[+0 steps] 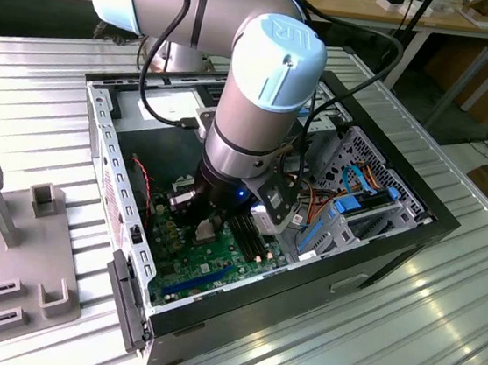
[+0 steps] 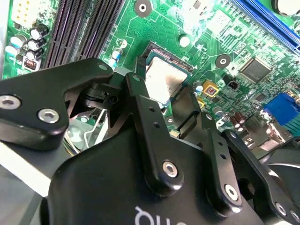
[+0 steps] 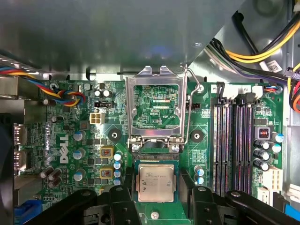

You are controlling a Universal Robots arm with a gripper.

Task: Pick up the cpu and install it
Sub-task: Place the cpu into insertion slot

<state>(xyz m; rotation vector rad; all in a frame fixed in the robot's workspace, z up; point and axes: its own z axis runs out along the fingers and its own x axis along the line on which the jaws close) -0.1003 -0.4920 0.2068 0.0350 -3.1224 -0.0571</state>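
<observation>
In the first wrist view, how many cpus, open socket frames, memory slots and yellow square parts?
Silver-grey square cpu: 1
Open metal socket frame: 1
Long black memory slots: 4
Small yellow square board parts: 2
Total: 8

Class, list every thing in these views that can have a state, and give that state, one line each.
cpu: metal top up, lying flat at the socket.
gripper: down around the cpu.
socket load plate: swung open.
socket lever: raised, unlatched.
memory slots: empty.
computer case: side open, lying on the table.
</observation>
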